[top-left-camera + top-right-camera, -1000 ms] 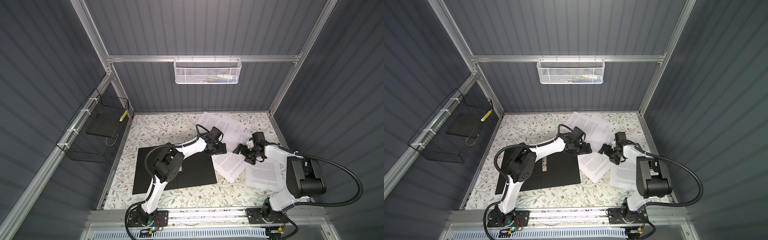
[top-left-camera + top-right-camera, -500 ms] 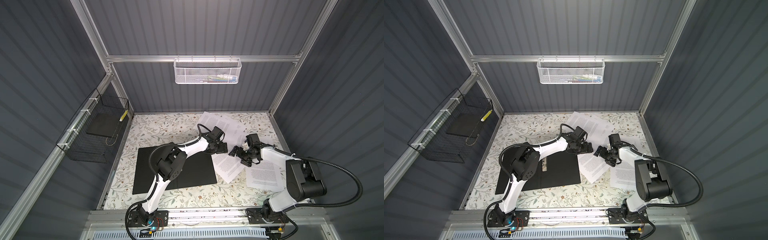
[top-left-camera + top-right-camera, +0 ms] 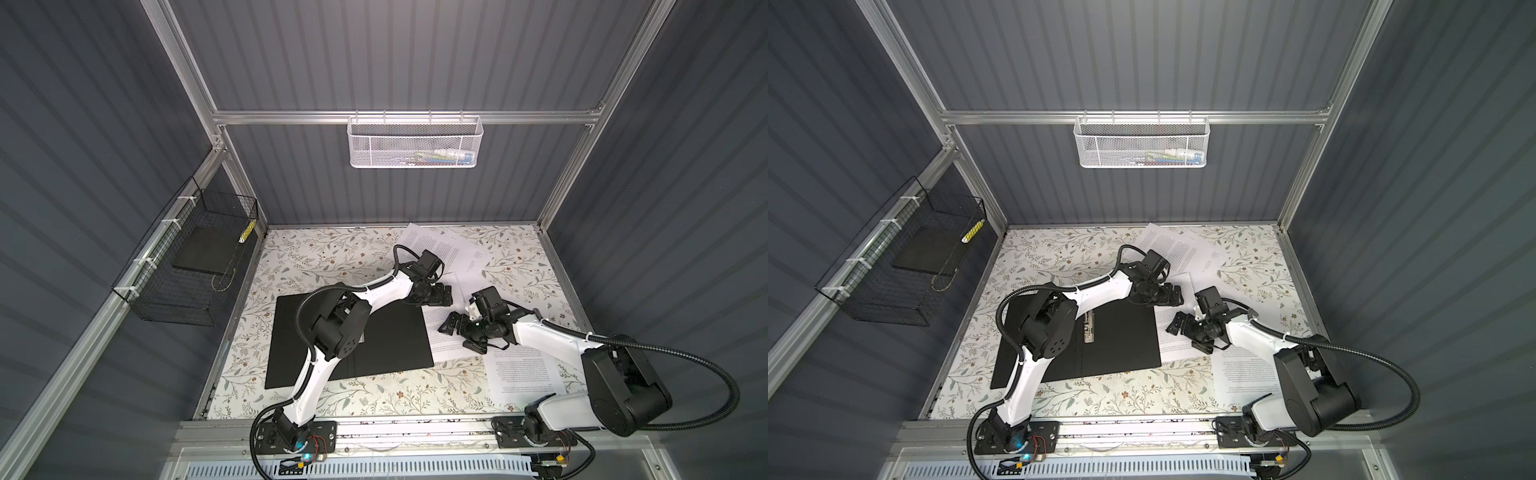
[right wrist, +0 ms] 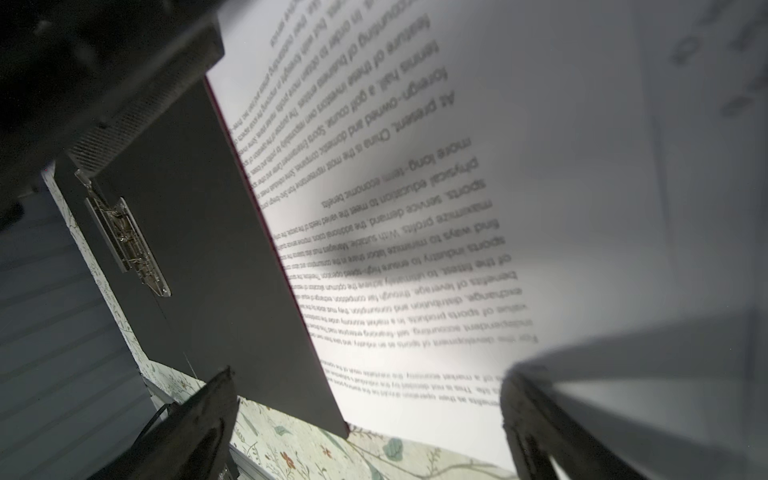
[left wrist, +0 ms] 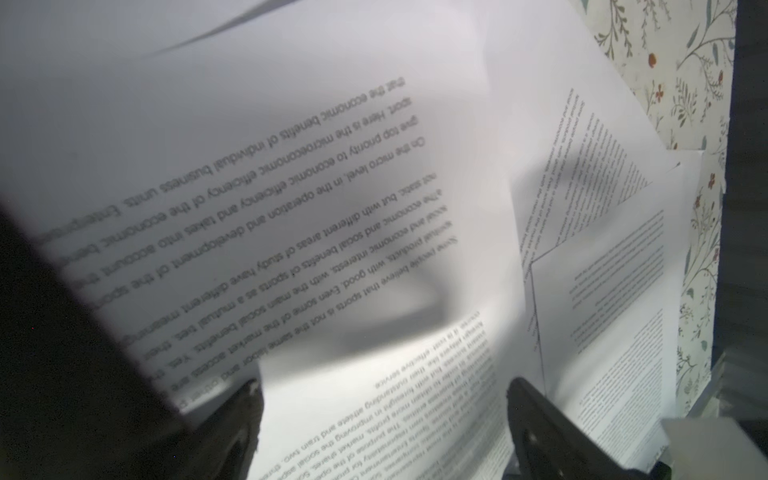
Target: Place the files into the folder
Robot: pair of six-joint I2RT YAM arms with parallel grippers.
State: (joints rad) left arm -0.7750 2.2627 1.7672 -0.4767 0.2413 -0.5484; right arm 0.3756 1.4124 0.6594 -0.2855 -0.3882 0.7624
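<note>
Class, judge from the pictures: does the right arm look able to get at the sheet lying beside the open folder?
Probably yes: the right end effector hangs open over that sheet, with nothing between them.

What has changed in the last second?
The right gripper moved toward the folder, and the sheet below it slid with it to the folder's edge. Nothing was gripped; both grippers are open. The left gripper, folder and the sheets at the back hardly moved, but the one at the front right slid toward the table's front edge.
</note>
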